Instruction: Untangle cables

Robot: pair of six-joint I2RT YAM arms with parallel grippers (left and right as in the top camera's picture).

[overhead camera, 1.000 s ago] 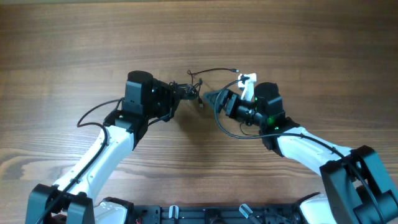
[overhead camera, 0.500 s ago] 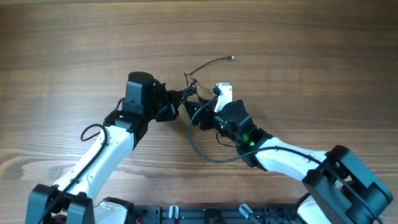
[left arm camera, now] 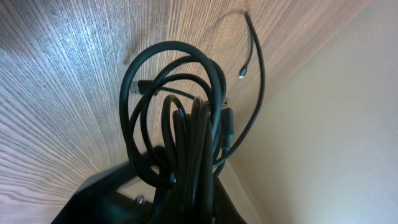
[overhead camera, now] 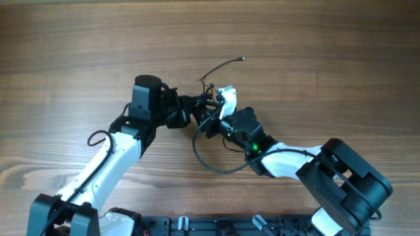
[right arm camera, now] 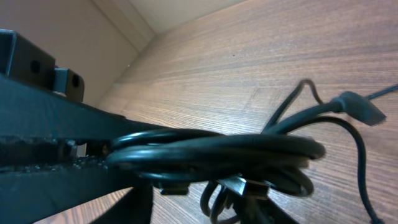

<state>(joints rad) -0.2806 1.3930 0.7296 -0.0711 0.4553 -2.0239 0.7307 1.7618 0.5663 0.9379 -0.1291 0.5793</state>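
- Overhead: the left gripper (overhead camera: 189, 103) is clamped tight on the cables (overhead camera: 205, 98), a small dark knot at its tips over the wooden table (overhead camera: 65, 39). The right gripper (overhead camera: 213, 110) sits just beside the left gripper, across the knot. One thin loose end (overhead camera: 242, 59) arcs away from the left gripper.
- Left wrist: the cables' loops (left arm camera: 180, 124) fan out from the left gripper (a tiny plug (left arm camera: 241, 73) hangs free over the wood).
- Right wrist: the bundle (right arm camera: 217, 149) lies along a dark finger (right arm camera: 56, 118). Whether the right gripper's jaws hold it, I cannot tell.

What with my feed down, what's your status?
Left gripper shut on cables. Right gripper around them too, grip unclear. No obstruction seen.
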